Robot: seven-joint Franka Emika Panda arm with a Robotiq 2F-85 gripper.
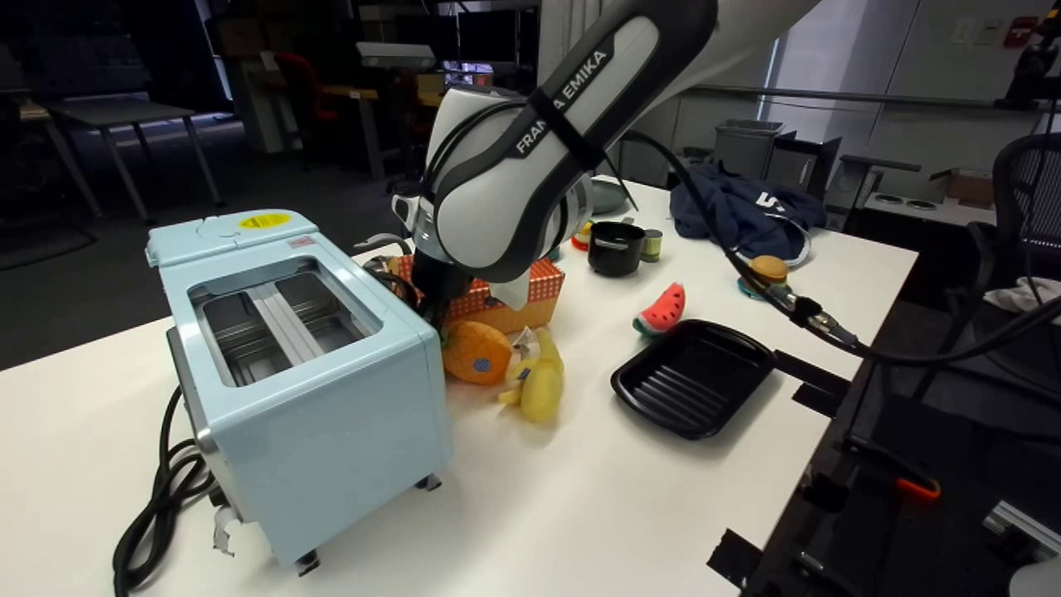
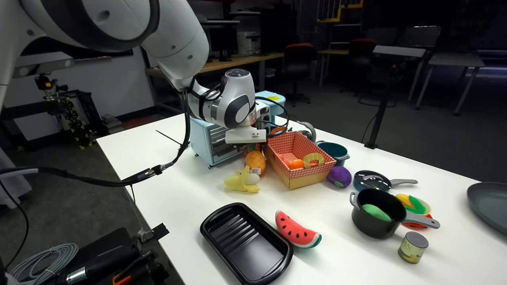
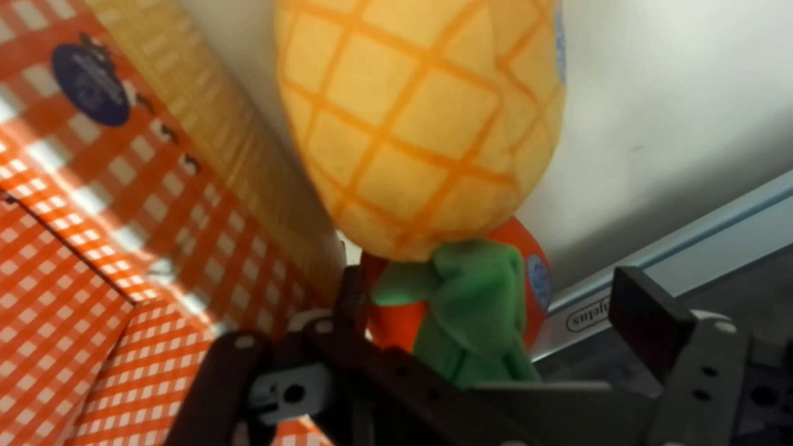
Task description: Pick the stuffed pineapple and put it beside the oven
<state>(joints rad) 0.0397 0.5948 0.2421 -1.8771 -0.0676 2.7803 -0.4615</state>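
Note:
The stuffed pineapple [image 3: 421,124] is an orange soft toy with an orange grid and green leaves. It also shows in both exterior views [image 1: 477,352] [image 2: 255,161], on the table between the oven and a checked basket. The pale blue oven [image 1: 331,464] stands close beside it, and it also shows at the right of the wrist view [image 3: 712,251]. My gripper [image 3: 499,303] is open, with its fingers wide apart over the green leaves. The right finger is clear of the leaves. In both exterior views the fingers are mostly hidden.
The red checked basket [image 2: 291,180] is right beside the left finger. A red toy [image 3: 393,322] lies under the leaves. A yellow banana-like toy [image 1: 540,385] lies near the pineapple. A black tray [image 1: 695,377] and a watermelon toy [image 2: 297,230] are farther off. The oven's cord [image 1: 157,514] lies behind it.

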